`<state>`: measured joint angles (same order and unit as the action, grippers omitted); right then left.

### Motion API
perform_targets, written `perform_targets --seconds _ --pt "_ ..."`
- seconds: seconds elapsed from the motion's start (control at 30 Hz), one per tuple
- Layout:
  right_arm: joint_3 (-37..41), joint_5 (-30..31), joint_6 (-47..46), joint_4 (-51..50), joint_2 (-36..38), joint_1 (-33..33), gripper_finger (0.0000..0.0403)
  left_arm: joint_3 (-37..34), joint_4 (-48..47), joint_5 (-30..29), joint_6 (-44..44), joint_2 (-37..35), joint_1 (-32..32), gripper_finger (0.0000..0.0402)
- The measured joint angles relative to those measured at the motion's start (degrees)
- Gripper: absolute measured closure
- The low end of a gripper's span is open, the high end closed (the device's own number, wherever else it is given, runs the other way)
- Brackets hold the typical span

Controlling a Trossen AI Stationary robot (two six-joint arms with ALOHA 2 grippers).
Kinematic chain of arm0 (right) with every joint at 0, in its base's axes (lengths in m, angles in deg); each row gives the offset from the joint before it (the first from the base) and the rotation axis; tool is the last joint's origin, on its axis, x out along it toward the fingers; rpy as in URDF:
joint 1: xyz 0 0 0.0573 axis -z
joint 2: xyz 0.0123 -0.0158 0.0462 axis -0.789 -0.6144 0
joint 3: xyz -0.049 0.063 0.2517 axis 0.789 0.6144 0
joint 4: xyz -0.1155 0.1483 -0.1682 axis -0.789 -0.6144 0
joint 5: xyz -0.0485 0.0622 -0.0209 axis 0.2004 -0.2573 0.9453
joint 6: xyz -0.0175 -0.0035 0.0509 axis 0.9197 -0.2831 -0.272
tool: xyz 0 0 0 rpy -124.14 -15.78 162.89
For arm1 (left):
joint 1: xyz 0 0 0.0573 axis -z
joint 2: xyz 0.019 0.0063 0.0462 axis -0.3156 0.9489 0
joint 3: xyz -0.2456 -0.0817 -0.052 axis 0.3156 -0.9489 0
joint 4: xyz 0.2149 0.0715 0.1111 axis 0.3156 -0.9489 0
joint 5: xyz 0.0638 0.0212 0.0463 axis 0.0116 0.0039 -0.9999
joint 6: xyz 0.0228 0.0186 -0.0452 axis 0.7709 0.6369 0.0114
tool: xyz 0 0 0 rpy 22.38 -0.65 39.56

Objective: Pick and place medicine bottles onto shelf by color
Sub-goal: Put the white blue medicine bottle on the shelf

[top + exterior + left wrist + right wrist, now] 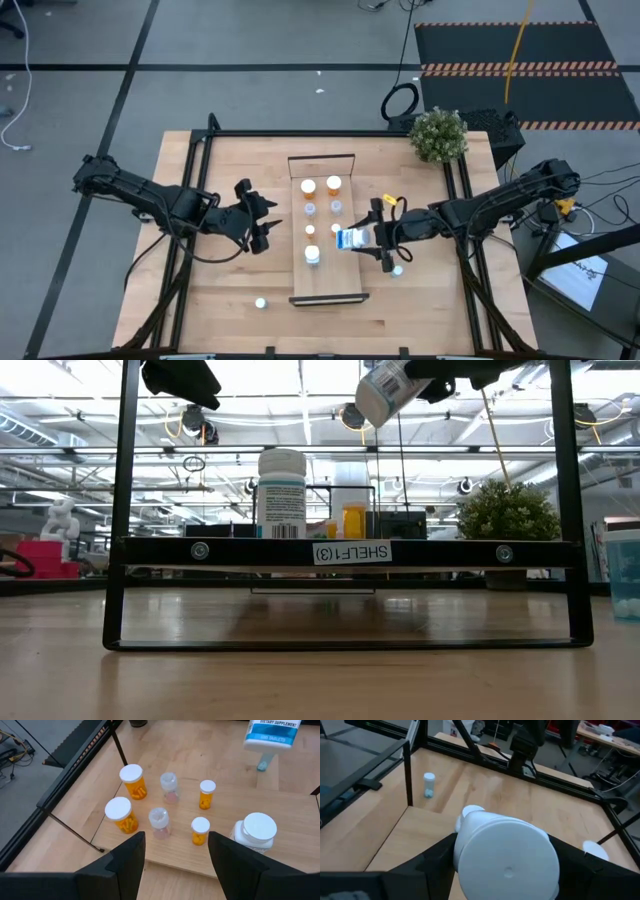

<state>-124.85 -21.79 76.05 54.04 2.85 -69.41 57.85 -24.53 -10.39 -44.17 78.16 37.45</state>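
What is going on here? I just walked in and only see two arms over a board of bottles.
The right gripper holds a large white bottle with a blue label in the air over the shelf. Orange, clear and white bottles already stand on that shelf. The left gripper hovers open beside the shelf, holding nothing. Two small bottles stand on the table.

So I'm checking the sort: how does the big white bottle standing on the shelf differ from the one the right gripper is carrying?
The standing white bottle rests upright on the shelf; the carried bottle is tilted on its side in the air. The standing one is free of any gripper; the carried one sits clamped in the right gripper, beside the shelf's right edge. Both are large, white-capped and white-bodied with blue-printed labels, bigger than the orange bottles nearby.
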Motion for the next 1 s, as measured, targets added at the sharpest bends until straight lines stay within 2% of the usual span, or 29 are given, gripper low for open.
perform_targets --seconds 0.37,0.53,0.73,1.0 --pt "-0.8 -2.8 0.1 1.0 -0.5 1.7 0.0156 0.0 0.1 0.0 0.3 0.0 -0.2 0.0183" --pt "-5.0 -6.4 -0.1 -0.5 -4.0 3.8 0.0156 0.0 0.3 0.0 0.3 0.0 -1.0 0.0183" --pt "-14.1 -7.5 -1.6 -12.7 -10.3 4.3 0.0156 0.0 0.3 0.0 0.3 0.0 -1.1 0.0183" --pt "-23.3 -11.1 -3.1 -22.3 -17.8 4.2 0.0156 0.0 0.0 0.0 0.4 0.0 -1.0 0.0183"
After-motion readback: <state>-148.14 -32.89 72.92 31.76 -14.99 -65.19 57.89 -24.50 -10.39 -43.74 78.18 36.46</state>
